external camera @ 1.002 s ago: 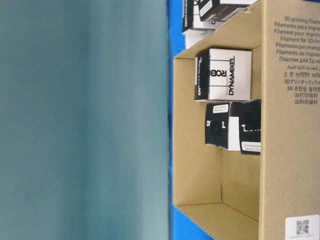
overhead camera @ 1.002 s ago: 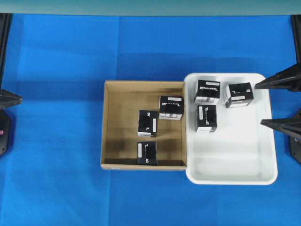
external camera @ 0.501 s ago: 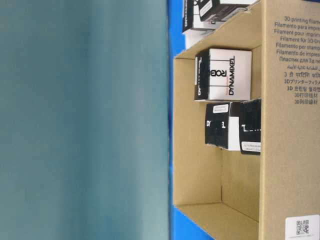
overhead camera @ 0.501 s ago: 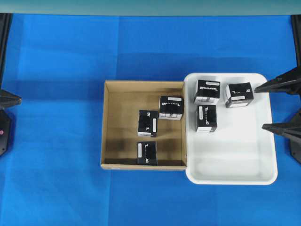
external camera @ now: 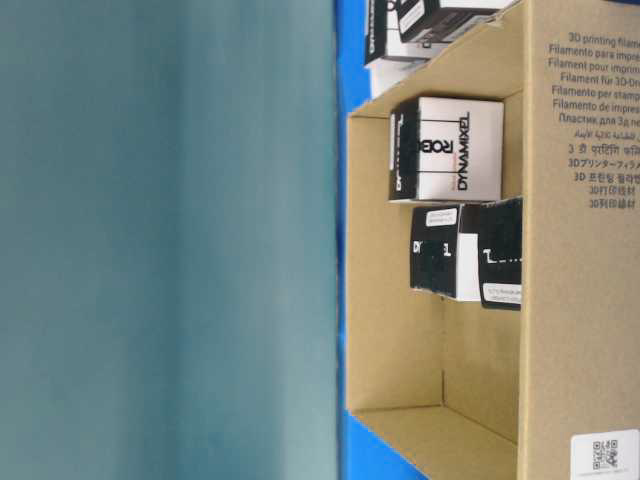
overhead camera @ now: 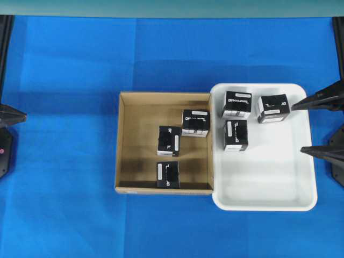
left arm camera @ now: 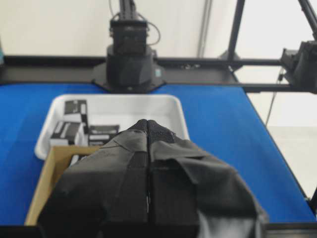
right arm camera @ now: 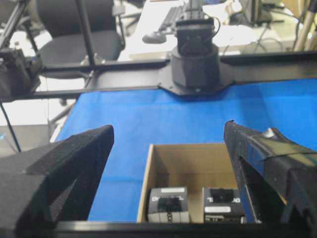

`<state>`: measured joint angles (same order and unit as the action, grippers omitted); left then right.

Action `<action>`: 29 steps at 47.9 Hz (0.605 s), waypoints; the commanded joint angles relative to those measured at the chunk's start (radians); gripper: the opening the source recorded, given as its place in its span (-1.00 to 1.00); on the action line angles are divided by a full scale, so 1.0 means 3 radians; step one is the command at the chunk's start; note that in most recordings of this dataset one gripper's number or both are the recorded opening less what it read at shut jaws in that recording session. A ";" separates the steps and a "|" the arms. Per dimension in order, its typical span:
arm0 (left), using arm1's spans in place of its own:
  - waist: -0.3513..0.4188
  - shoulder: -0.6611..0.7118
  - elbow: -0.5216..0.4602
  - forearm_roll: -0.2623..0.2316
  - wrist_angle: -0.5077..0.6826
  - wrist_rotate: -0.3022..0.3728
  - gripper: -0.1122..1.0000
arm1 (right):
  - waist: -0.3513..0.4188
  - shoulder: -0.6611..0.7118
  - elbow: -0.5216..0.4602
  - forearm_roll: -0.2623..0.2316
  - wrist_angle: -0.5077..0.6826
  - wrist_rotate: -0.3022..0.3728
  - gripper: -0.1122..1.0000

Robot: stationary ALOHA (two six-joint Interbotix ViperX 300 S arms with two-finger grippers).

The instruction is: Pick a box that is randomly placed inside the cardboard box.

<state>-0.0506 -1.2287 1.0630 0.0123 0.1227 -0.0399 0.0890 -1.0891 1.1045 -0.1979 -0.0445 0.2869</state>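
Three small black cartons sit in the cardboard box (overhead camera: 124, 141) at frame centre; the box (overhead camera: 168, 174) is lowest, near the bottom wall. At the right edge, the right gripper (overhead camera: 321, 126) gapes wide over the white tray's (overhead camera: 269, 188) rim, holding nothing. At far left, the left gripper (left arm camera: 148, 130) is pressed closed, empty.

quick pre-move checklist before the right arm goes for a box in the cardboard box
1. Right gripper open: ok, jaws stand wide apart and hold nothing.
2. Left gripper out of the way: ok, shut at the left edge of the overhead view.
3. Boxes in the cardboard box: ok, three black cartons inside.
4. Target, the box with the plain top: ok, free from above, near the bottom wall.
5. Right gripper over the target: not ok, it hangs at the tray's far edge.
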 commanded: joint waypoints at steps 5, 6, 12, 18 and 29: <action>-0.0005 0.0026 -0.0082 0.0010 -0.0010 0.0000 -0.93 | 0.0000 -0.0072 -0.0041 -0.0010 -0.0010 -0.0010 0.91; -0.0005 0.0026 -0.0082 0.0005 -0.0005 0.0000 -0.93 | -0.0005 -0.0077 -0.0041 -0.0010 -0.0010 -0.0010 0.91; 0.0000 0.0031 -0.0077 0.0010 -0.0005 0.0000 -0.93 | -0.0005 -0.0118 -0.0046 -0.0010 0.0036 -0.0046 0.91; -0.0005 0.0031 -0.0077 0.0010 -0.0005 0.0005 -0.93 | -0.0005 -0.0123 -0.0046 -0.0010 0.0118 -0.0066 0.91; -0.0005 0.0015 -0.0082 0.0010 -0.0010 0.0005 -0.93 | -0.0005 -0.0128 -0.0046 -0.0010 0.0174 -0.0066 0.91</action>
<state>-0.0506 -1.2303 1.0630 0.0138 0.1258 -0.0399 0.0874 -1.1290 1.1029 -0.1994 0.0107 0.2684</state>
